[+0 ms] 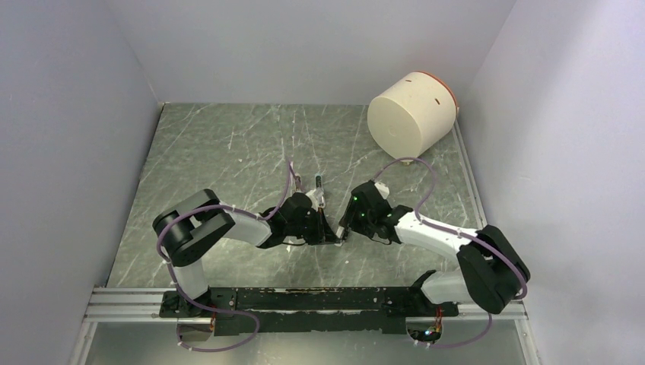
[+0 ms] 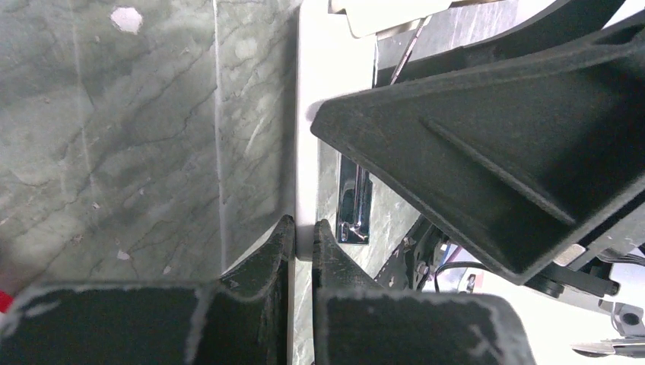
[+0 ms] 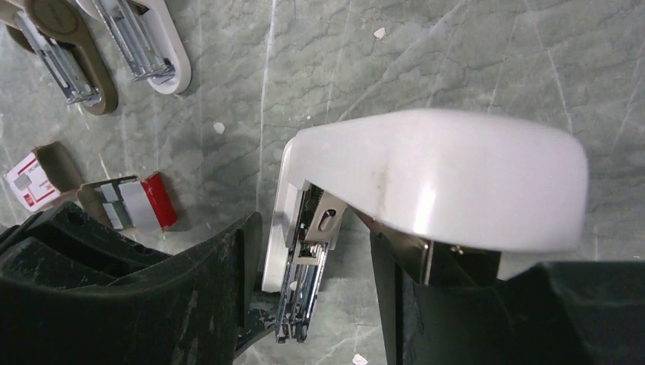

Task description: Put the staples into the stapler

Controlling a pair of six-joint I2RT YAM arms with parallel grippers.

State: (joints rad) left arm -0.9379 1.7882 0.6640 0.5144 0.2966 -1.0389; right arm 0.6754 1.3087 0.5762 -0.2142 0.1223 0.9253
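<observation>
Left fingers (image 2: 270, 262) clamped shut on the thin white edge of the open white stapler (image 3: 441, 175), centre of table (image 1: 228, 144). Right fingers (image 3: 190, 281) spread apart, straddling its metal magazine. Staples (image 3: 141, 204) lie on table, left-middle of right wrist view, beside small red box (image 3: 27, 181), apart from stapler. Cream cylinder (image 1: 409, 115) far upper right.

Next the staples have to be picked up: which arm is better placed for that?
Left, probably. The left gripper is shut on the white edge of the stapler, steadying it. The right gripper stands with jaws apart astride the stapler, clamping nothing visibly, but the staples lie on the table on the left arm's side.
</observation>
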